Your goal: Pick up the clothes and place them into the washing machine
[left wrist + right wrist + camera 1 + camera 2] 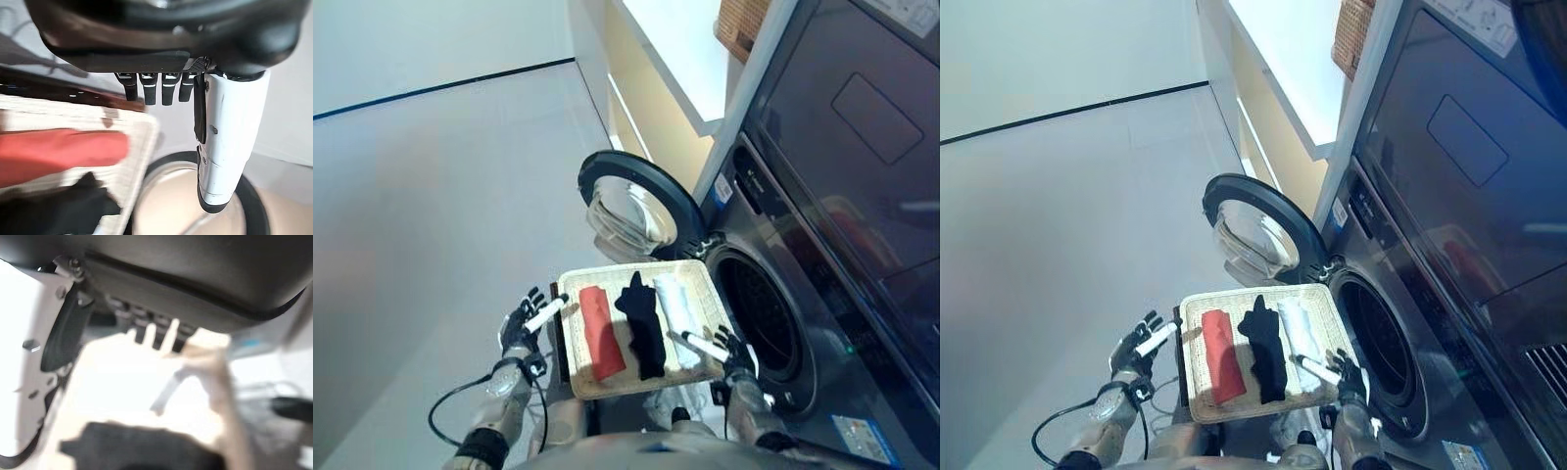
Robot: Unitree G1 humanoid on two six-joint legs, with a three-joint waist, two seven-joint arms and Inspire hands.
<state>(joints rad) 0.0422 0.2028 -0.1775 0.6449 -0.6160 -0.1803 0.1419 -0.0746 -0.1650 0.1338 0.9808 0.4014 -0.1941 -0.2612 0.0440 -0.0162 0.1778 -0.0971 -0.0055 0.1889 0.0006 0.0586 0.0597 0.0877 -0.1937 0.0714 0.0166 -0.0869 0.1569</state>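
A shallow wicker basket [636, 272] sits in front of the washing machine's open drum [759, 313]. In it a red cloth [600, 331], a black cloth [646, 333] and a white cloth [677, 308] lie side by side. My left hand [521, 328] is open just off the basket's left edge; its wrist view shows the red cloth [58, 152] and black cloth [54, 210] past the fingers. My right hand [736, 354] is open at the basket's near right corner, its white-covered thumb over the end of the white cloth. It holds nothing.
The round machine door [631, 211] stands swung open beyond the basket's far edge. The dark machine front [842, 196] rises on the right. A low dark box [560, 343] shows under the basket's left side. Pale floor [431, 196] spreads out on the left.
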